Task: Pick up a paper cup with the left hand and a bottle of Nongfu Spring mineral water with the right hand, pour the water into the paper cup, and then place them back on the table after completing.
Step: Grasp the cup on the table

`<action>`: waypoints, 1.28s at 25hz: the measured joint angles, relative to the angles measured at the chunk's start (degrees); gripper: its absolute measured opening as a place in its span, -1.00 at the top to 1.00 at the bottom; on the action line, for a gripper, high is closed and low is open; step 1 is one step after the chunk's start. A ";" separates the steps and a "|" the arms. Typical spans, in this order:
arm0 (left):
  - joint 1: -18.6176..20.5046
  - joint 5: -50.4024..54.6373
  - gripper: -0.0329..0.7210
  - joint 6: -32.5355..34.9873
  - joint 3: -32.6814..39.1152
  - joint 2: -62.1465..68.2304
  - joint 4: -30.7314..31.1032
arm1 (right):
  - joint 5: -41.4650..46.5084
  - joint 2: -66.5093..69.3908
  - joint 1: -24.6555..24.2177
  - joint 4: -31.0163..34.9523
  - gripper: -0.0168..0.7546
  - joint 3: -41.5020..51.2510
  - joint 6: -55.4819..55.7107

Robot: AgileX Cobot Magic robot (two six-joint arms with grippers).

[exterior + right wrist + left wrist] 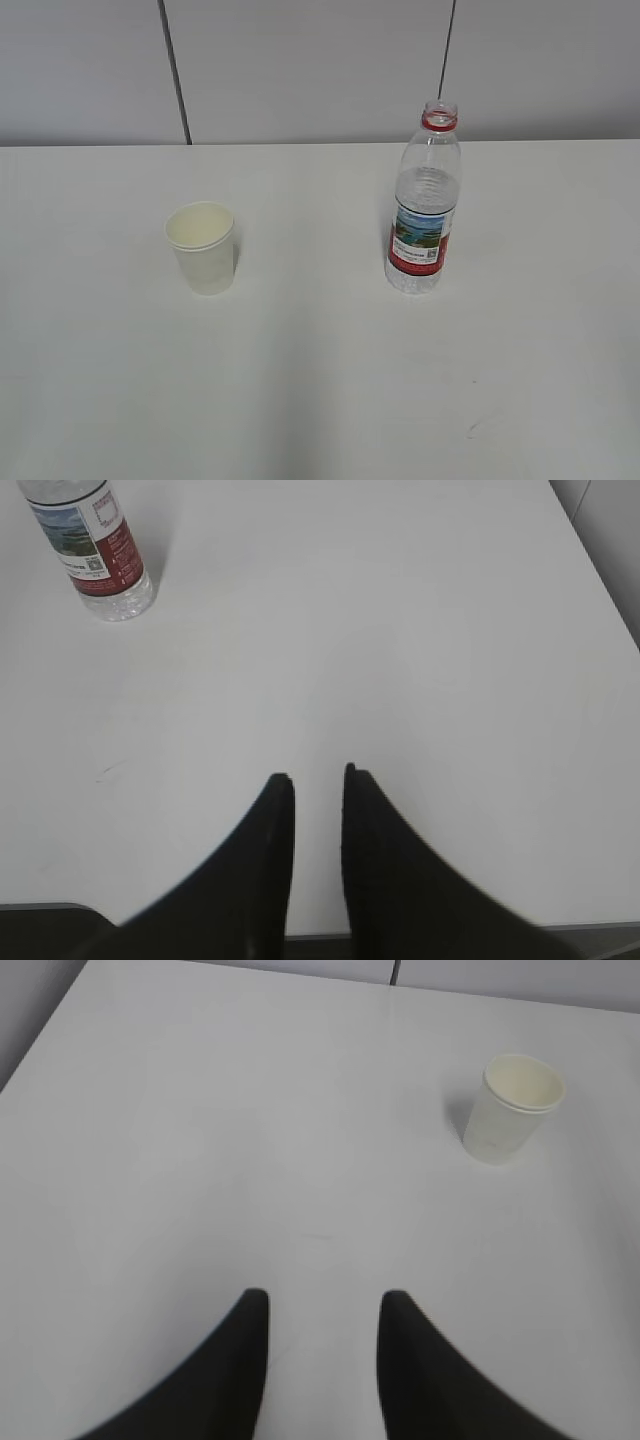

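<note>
An empty paper cup point(202, 246) and an uncapped mineral water bottle point(424, 205) stand upright, well apart, on the white desk point(320, 400). The left hand point(322, 1312) and right hand point(316, 780) hover spread apart, holding nothing

left hand point(322, 1305): two matte black fingers, broad base tapering to rounded tips; right hand point(312, 778): same plain black, no visible markings, screws or cables

Exterior view slanting down across table point(320, 400), wrist views looking down, sharing cup point(203, 247) upper right, bottle point(424, 205) upper left.
</note>
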 joint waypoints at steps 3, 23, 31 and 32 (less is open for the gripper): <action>0.00 0.00 0.28 0.00 0.00 0.00 0.00 | 0.00 0.00 0.00 0.00 0.63 0.00 0.00; 0.00 0.00 0.28 0.00 0.00 0.00 -0.05 | 0.00 0.00 0.00 0.00 -0.68 0.00 0.00; 0.00 -0.44 0.27 0.00 -0.17 0.00 -0.05 | 0.00 0.00 0.00 0.00 -0.48 0.00 0.00; 0.00 -0.82 0.26 0.00 -0.68 0.00 -0.05 | 0.00 0.00 0.00 0.00 -0.46 0.00 0.00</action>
